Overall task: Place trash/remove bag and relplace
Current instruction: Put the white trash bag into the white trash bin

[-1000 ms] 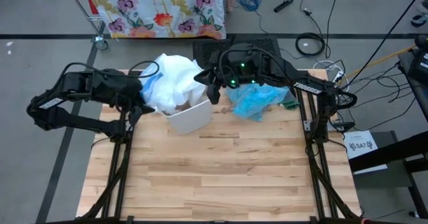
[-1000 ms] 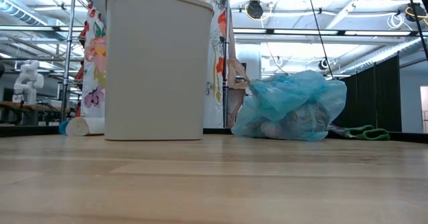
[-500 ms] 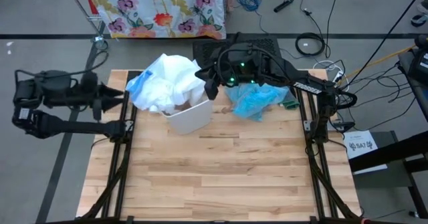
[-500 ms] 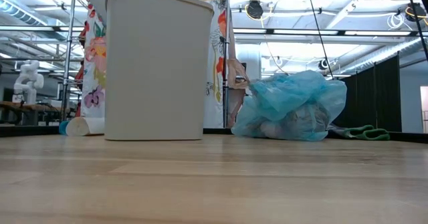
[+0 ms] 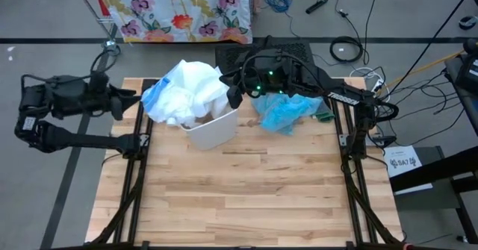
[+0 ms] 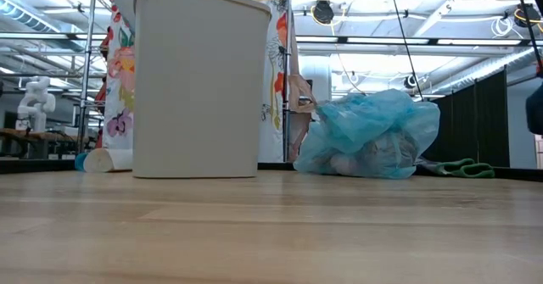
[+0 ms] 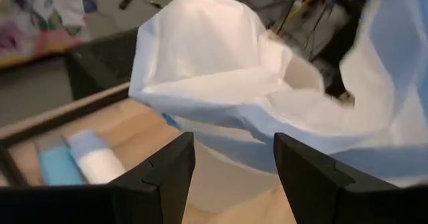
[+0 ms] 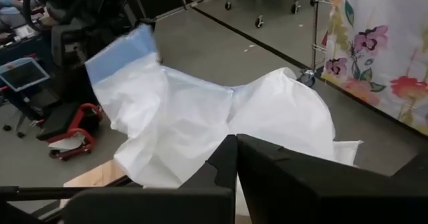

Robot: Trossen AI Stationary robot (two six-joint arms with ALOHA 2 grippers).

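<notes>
A white bin (image 5: 213, 127) (image 6: 199, 80) stands at the far middle of the table. A white bag (image 5: 190, 93) (image 7: 221, 77) (image 8: 200, 117) with a blue hem (image 5: 153, 95) is heaped over its top and spills past its left rim. To the right, the tied light-blue bag (image 5: 287, 112) (image 6: 369, 136) full of trash rests on the table. My left gripper (image 5: 125, 101) (image 7: 234, 177) is open, off the table's left edge and clear of the white bag. My right gripper (image 5: 234, 97) (image 8: 235, 150) is shut at the bin's far right corner, right at the white bag's edge. My right gripper points toward the table's left, slanting a little down, its shut tips against or just short of the white bag's edge (image 8: 231, 127) at the bin's far right corner. The fingers hide that spot, so I cannot tell whether it touches or pinches the plastic.
A blue-and-white roll (image 7: 73, 160) (image 6: 106, 159) lies on the table left of the bin. A small green thing (image 5: 325, 117) sits by the blue bag near the right edge. A flowered cloth (image 5: 179, 7) hangs beyond the far edge. The table's near half (image 5: 239, 198) is bare wood.
My left gripper has drawn back from the white bag's left side toward and past the table's left edge, turning as it went. The bag's left part with the blue hem now spreads out past the bin's left rim. The bin and blue bag have stayed put.
</notes>
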